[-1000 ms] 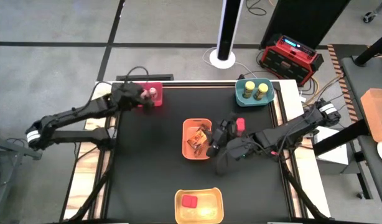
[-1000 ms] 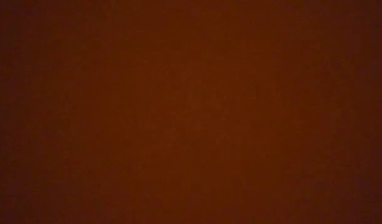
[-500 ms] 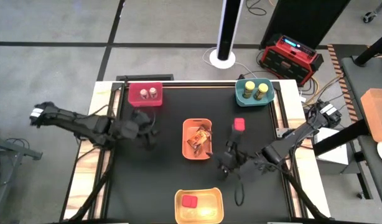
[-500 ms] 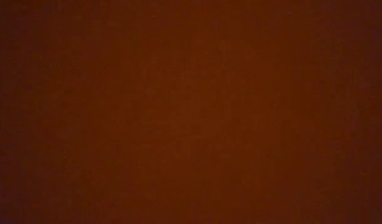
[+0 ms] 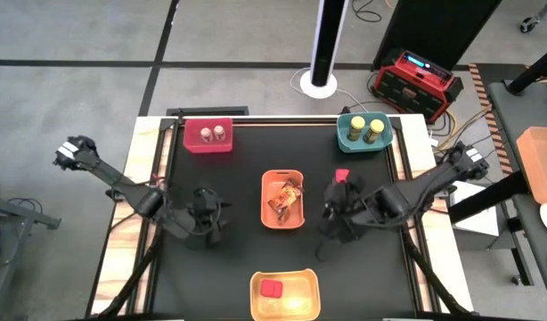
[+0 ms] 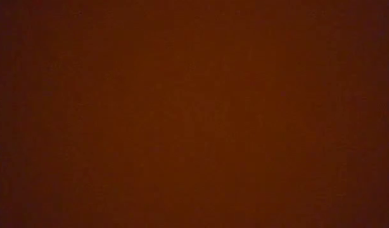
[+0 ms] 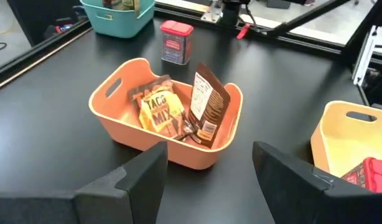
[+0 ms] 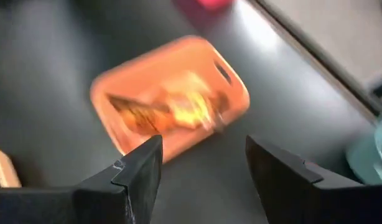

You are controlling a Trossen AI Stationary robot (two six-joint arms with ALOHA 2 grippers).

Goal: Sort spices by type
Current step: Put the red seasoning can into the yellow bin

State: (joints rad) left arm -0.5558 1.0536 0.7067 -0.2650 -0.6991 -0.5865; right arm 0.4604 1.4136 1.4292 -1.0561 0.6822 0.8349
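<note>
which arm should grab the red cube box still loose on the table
The right. The right gripper hangs open just beside the loose red cube box, right of the orange bin. The left gripper is open too, but it sits across that bin, farther away.

Four plastic bins sit on a black table. A red bin stands at the far left corner and a teal bin at the far right corner. An orange bin sits in the middle of the table, with a handle slot in its end wall. A yellow bin rests at the near edge, in line with the orange one. Beyond the table's far edge, a white pole rises from a round white base on the grey floor. To its right sits a red-and-black case with cables trailing beside it.
</note>
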